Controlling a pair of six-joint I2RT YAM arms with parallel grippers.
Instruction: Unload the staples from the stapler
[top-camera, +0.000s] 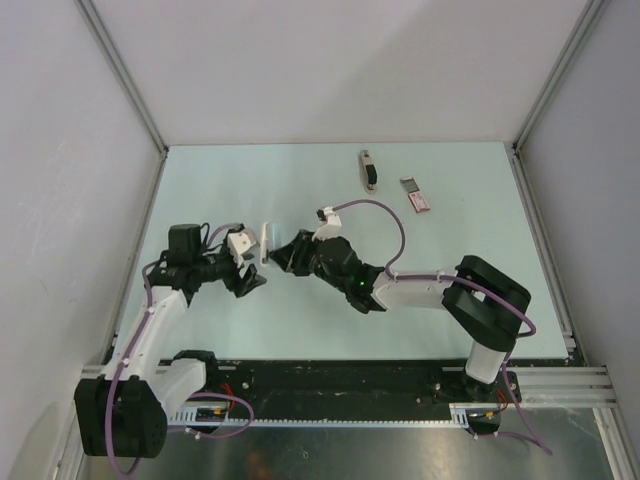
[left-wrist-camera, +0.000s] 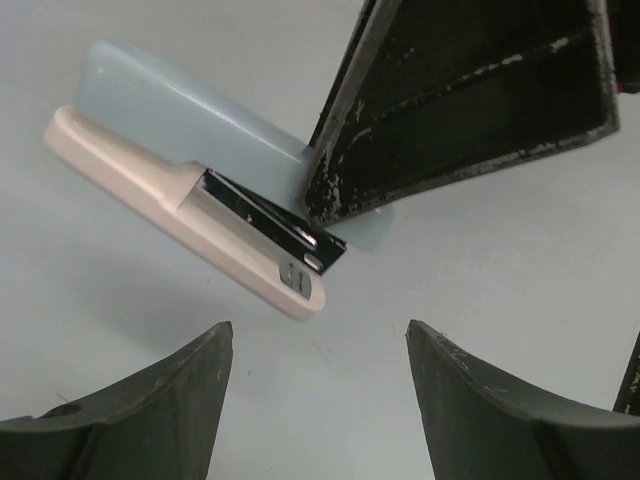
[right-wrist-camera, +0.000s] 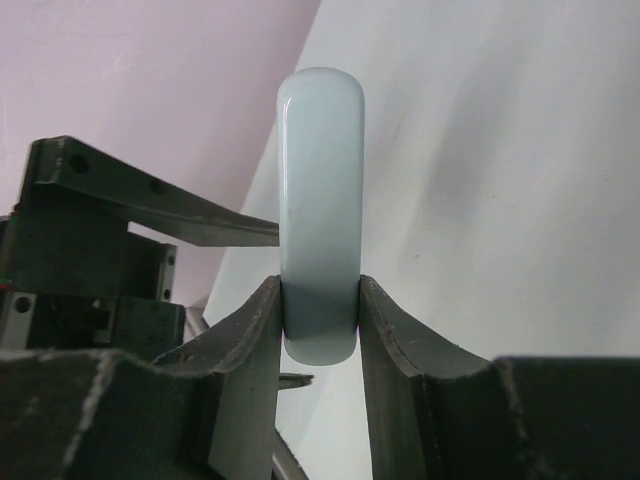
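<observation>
- While our right gripper (right-wrist-camera: 320, 300) squeezes the stapler (right-wrist-camera: 320, 180) tight, our left gripper (left-wrist-camera: 320, 345) hangs beside it, wide open and empty.
- We see no staples out; we think they are inside.

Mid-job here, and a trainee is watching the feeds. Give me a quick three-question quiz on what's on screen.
1. True or false: the right claw is shut on the stapler.
2. The left claw is: A) open, holding nothing; B) shut on the stapler; C) out of view.
3. Fill in: the pink-and-white box lies toward the ____ (near/far) edge of the table.
Key: 1 true; 2 A; 3 far.
</observation>
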